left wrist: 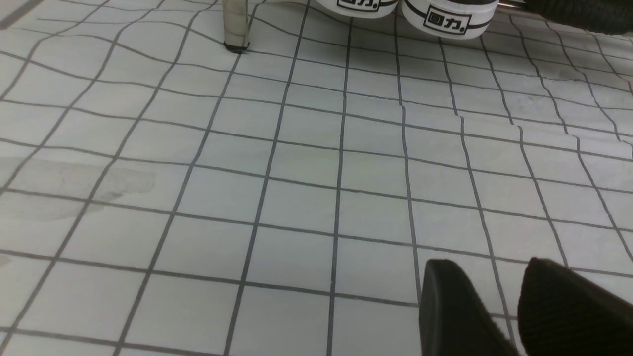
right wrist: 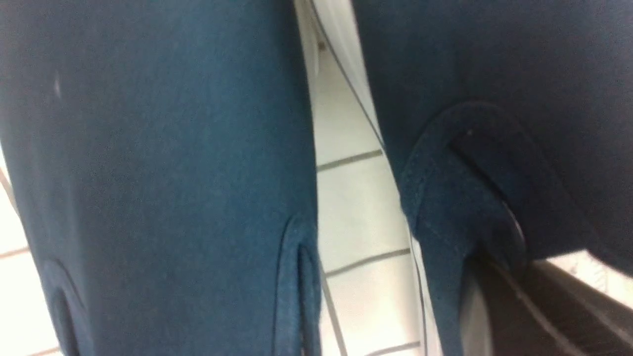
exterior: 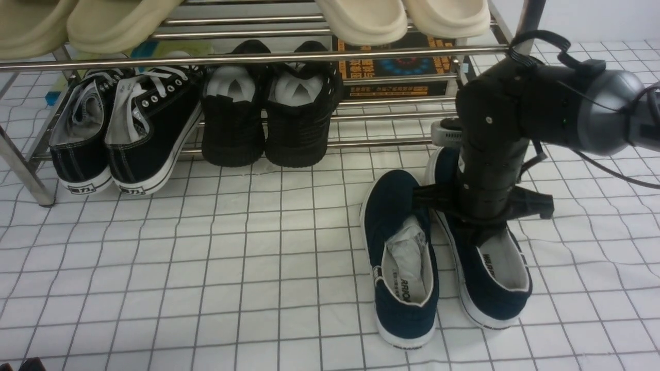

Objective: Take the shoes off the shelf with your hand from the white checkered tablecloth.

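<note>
Reaching down from the right, the right gripper (exterior: 482,234) had its fingers (right wrist: 544,306) pinched on the mouth of the right-hand slip-on. Both navy shoes (exterior: 402,247) lay side by side on the white checkered tablecloth (exterior: 206,268), off the shelf (exterior: 258,56), just nearer than its right end. The left gripper (left wrist: 494,269) hovered slightly parted, empty, above bare cloth.

A low rack of shiny chrome metal tubes (exterior: 289,55) stands across the far side on a large white cloth gridded with thin dark lines (exterior: 206,268), slightly wrinkled, which covers all the ground in view. A plain white wall (exterior: 608,18) shows at the far right. Bright, even light glints along the bars; behind them stands a dark printed board with orange lettering (exterior: 407,77)
</note>
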